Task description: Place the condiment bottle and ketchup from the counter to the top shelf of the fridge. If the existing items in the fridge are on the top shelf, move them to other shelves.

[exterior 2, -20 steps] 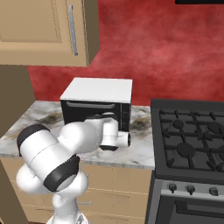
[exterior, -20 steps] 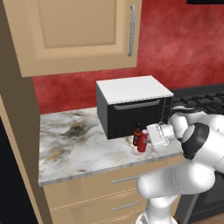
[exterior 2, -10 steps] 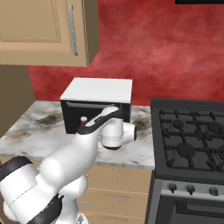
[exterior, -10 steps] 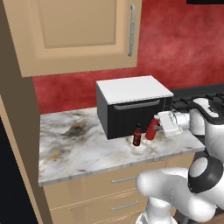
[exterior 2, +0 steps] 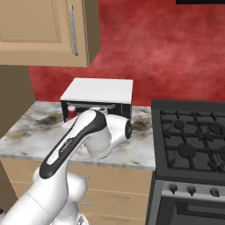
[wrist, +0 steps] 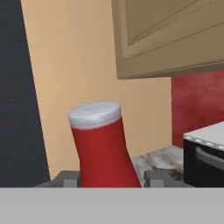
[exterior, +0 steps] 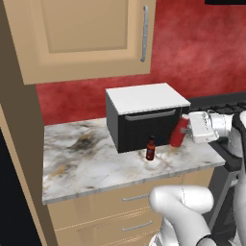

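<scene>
Clearly, in the left base view the tool (exterior: 186, 130) is closed partway around the ketchup (exterior: 178, 133), whose red body slants from the white hand toward the lower left and hangs above the table (exterior: 86, 158), just in front of the right end of the black toaster oven (exterior: 144, 117). The condiment bottle (exterior: 150, 148) stands upright on the table near the oven's front, a little to the left of the lifted ketchup and apart from it. A tan wall cabinet (exterior: 86, 38) with a silver handle hangs above, against the red wall (exterior: 202, 53), and tan drawers (exterior: 129, 211) sit below the stone slab. From the right base view the white arm (exterior 2: 83, 140) crosses in front of the oven (exterior 2: 97, 94) and hides most of the hand; a bit of red at the oven's left end is probably the ketchup (exterior 2: 71, 113), though it is too covered to be sure. A black gas stove (exterior 2: 189, 145) adjoins the table (exterior 2: 26, 132) on the right. Looking along the hand view, the ketchup (wrist: 103, 146) sits between the two dark fingertips (wrist: 70, 178), white cap up and tilted slightly, with the jaws at a narrow setting against its sides. Behind it are a tan side panel (wrist: 74, 78), the dark fridge (wrist: 17, 87) at the left edge, the wall cabinet's underside, and the oven's corner (wrist: 205, 157) at the right.
</scene>
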